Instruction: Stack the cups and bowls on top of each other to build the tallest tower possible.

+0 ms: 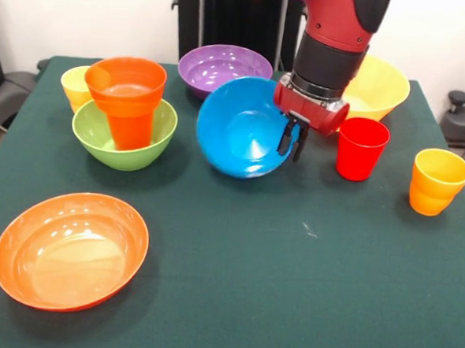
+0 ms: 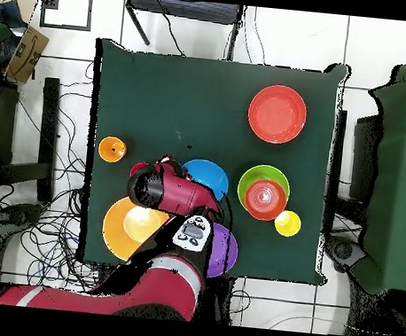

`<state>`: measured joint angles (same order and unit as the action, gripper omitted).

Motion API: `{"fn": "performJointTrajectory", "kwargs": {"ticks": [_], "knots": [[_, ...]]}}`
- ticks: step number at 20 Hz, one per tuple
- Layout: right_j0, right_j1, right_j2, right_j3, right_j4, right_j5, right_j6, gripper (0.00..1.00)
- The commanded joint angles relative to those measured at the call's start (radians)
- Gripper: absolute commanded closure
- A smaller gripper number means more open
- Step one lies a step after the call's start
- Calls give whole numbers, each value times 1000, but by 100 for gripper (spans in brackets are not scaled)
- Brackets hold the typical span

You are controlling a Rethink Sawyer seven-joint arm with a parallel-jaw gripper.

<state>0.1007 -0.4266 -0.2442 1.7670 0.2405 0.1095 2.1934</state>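
Note:
My gripper (image 1: 291, 144) is shut on the right rim of the blue bowl (image 1: 239, 131), which is tipped with its opening toward the front camera and its lower edge near the table. The blue bowl also shows in the overhead view (image 2: 208, 176). To its left the green bowl (image 1: 100, 144) holds an orange cup (image 1: 133, 128) with the small deep orange bowl (image 1: 126, 85) on top; this pile shows from above (image 2: 263, 199). The red cup (image 1: 362, 148) stands just right of the gripper. In the overhead view the arm hides the gripper.
The wide shallow orange bowl (image 1: 70, 249) lies front left. The purple bowl (image 1: 223, 67) and big yellow bowl (image 1: 384, 89) sit at the far side. A yellow cup (image 1: 74, 85) stands behind the green bowl and a yellow-orange cup (image 1: 437, 180) at the right.

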Motion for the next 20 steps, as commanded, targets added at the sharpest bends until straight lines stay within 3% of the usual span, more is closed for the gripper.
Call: {"fn": "performJointTrajectory", "kwargs": {"ticks": [1,7,15,20], "knots": [[-16,19,71,39,22,30,157,100],[-9,-20,45,27,17,125,130,100],[31,-174,-24,-40,-31,388,65,100],[56,-249,-55,-82,-91,466,-2,100]]}}
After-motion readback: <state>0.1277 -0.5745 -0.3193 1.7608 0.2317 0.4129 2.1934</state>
